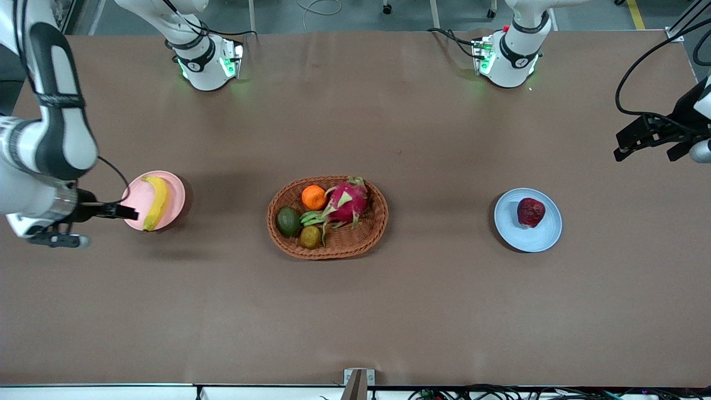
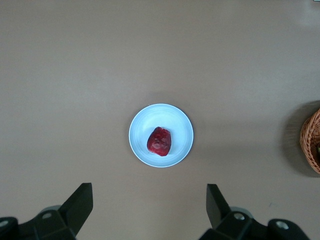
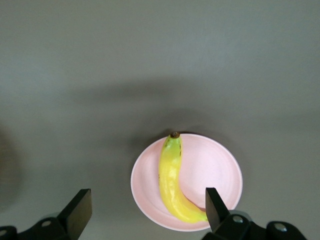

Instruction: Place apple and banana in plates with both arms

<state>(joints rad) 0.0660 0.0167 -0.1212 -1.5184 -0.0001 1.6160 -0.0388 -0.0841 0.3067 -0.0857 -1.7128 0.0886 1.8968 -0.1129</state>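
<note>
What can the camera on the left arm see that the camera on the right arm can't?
Only the left wrist view shows the apple sitting on the blue plate, plus an edge of the woven basket. Only the right wrist view shows the banana lying on the pink plate. Both show brown table and an open, empty tool: the left tool and the right tool.

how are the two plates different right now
The pink plate sits toward the right arm's end of the table and holds the banana; the blue plate sits toward the left arm's end and holds the apple. The banana spans its plate; the apple leaves most of its plate bare. Both are round and shallow.
</note>
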